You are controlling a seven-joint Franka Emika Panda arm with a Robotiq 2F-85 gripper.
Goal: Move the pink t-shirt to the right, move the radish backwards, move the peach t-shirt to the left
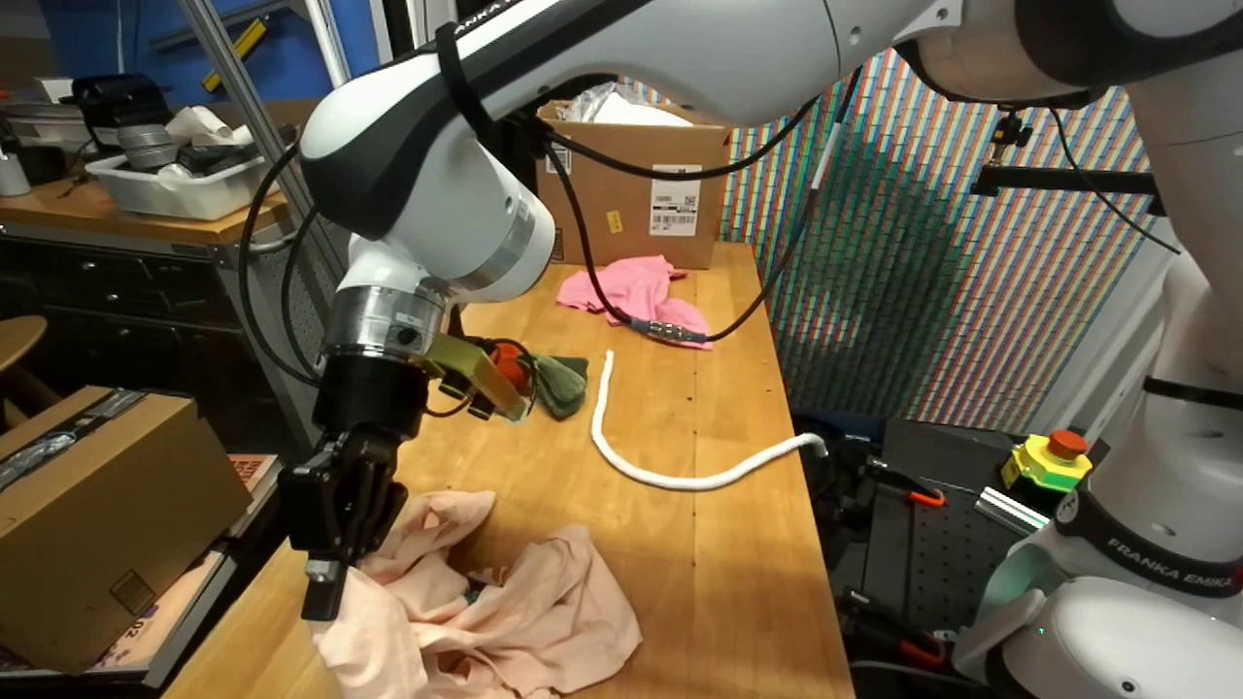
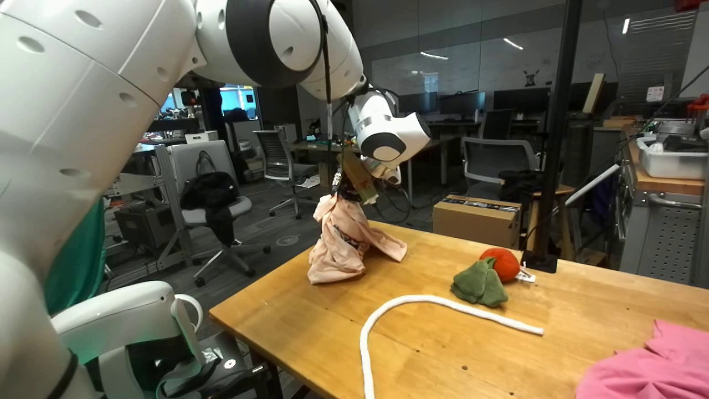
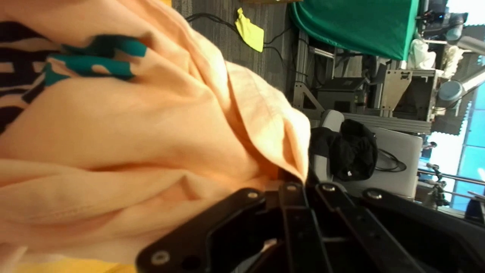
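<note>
Left to right in both exterior views, we see the end effector [image 1: 324,594] closed on the peach t-shirt [image 1: 536,615], partly raised, its lower folds on the table [image 1: 728,582]; then the radish [image 2: 489,277], well apart; then the pink t-shirt [image 1: 636,284], rumpled. We judge the third step in hand, the first two apparently done; the next move calls for releasing the peach t-shirt about where it is.

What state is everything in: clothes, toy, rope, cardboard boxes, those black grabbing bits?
Pale peach cloth t-shirt: bunched, partly pulled up
Bright pink cloth t-shirt: crumpled, loose
Round red plush radish: lying on its side
Long white cord: lying in a curve
Black-taped brown cardboard box: closed
White-labelled brown cardboard box: open
Black fingers: shut on the peach t-shirt
</note>
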